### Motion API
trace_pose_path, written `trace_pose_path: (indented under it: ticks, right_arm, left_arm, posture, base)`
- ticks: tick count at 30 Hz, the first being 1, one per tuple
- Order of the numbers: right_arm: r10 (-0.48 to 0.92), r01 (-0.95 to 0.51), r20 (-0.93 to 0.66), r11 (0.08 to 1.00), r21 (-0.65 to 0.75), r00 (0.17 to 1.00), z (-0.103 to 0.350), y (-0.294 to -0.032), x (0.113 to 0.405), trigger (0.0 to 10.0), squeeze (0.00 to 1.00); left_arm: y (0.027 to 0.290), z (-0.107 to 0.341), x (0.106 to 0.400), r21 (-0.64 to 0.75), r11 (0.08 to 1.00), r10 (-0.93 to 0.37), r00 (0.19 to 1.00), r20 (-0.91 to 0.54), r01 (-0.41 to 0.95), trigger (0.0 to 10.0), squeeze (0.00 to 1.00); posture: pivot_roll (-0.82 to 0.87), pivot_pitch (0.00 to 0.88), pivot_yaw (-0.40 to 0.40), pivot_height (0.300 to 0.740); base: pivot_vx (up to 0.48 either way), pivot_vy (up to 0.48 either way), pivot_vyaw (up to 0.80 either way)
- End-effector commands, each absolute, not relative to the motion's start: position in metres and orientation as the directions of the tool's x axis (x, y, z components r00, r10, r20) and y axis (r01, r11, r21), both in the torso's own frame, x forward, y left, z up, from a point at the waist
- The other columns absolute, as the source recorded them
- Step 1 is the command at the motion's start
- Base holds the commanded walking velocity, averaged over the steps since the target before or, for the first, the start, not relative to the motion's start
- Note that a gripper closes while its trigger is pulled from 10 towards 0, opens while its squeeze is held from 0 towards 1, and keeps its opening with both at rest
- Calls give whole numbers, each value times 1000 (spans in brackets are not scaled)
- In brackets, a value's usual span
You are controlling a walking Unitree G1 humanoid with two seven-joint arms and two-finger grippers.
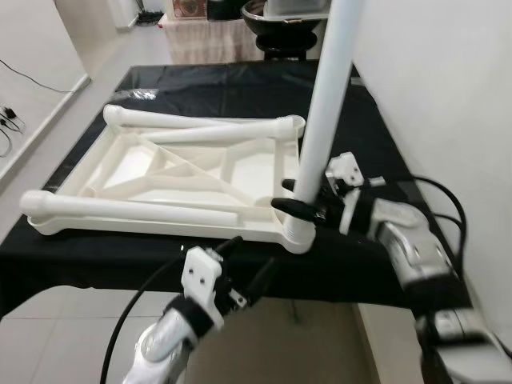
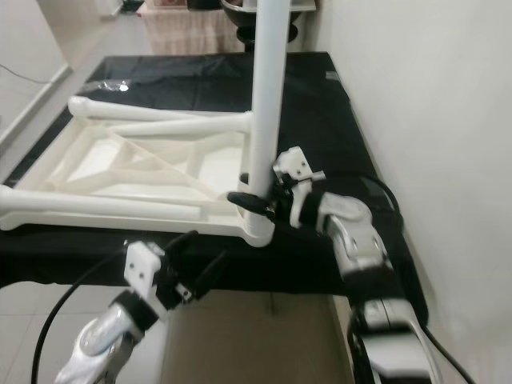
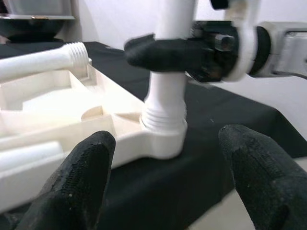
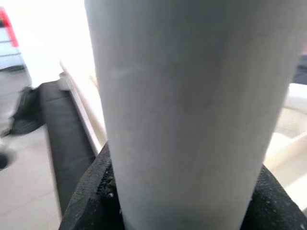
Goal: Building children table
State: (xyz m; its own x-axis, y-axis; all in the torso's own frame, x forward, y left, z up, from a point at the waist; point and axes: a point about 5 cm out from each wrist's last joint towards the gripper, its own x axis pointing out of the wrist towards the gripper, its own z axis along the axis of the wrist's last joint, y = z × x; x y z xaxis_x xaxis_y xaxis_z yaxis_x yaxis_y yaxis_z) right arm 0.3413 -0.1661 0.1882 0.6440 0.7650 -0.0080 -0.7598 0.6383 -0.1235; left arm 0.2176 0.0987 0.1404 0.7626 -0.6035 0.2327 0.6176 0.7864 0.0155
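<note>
The white plastic table top lies upside down on a black-covered table. One white leg stands upright in the near right corner socket; its threaded end sits in the socket. My right gripper is shut on this leg just above the socket, its black fingers wrapped around it. Three loose legs lie on the top: one along the front, one at the back, one slanting. My left gripper hangs open below the front edge, apart from the socket.
The black cloth covers the whole work table. A white wall runs close along the right side. A dark bowl-shaped object stands beyond the table's far end. Cables hang against the wall at the left.
</note>
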Motion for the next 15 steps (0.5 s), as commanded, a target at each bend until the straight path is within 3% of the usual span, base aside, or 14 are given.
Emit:
trace_pose_path:
  ticks: [1,2,3,4,7,11,12,13,14,15]
  right_arm:
    - [655,-662,-106,747,-61,748,163,-185,339,0,0]
    - [390,-403,-131,910,-94,911,155,-195,339,0,0]
    - [170,-189,-143,973,-130,975,150,-205,337,0,0]
    - [88,-112,-168,984,-137,982,139,-196,322,0,0]
    - [88,-112,-168,984,-137,982,139,-196,322,0,0]
    - [140,-160,-196,983,-90,971,128,-172,305,0,0]
    - [183,-199,-188,978,-69,965,130,-162,312,9020,0]
    - [195,-209,-180,976,-64,964,133,-158,319,9020,0]
    - [220,-232,-163,971,-60,962,138,-155,326,10000,0]
    - [234,-245,-154,968,-58,960,142,-152,329,10000,0]
  left_arm:
    - [98,141,214,29,776,-619,751,231,630,10000,0]
    - [100,140,213,23,779,-614,756,225,626,10000,0]
    - [101,139,213,18,783,-610,760,222,622,10000,0]
    - [102,138,212,14,785,-607,763,222,620,10000,0]
    - [102,138,212,14,785,-607,763,222,620,10000,0]
    - [101,139,209,-2,782,-608,763,220,623,10000,0]
    - [100,139,207,-8,777,-612,760,218,629,10000,0]
    - [99,140,205,-13,774,-616,758,216,633,10000,0]
    - [98,140,205,-13,775,-615,759,212,632,10000,0]
    - [98,140,205,-12,776,-615,761,208,630,10000,0]
  posture:
    - [13,130,27,740]
    - [4,132,34,740]
    - [4,132,34,740]
    - [-18,130,46,740]
    - [-18,130,46,740]
    - [-24,118,59,740]
    - [2,109,56,740]
    - [2,108,57,740]
    - [1,107,59,740]
    - [1,107,59,740]
  base:
    - [0,0,0]
    - [0,0,0]
    - [0,0,0]
    - [0,0,0]
    - [0,0,0]
    - [0,0,0]
    - [0,0,0]
    - [0,0,0]
    - [0,0,0]
    - [0,0,0]
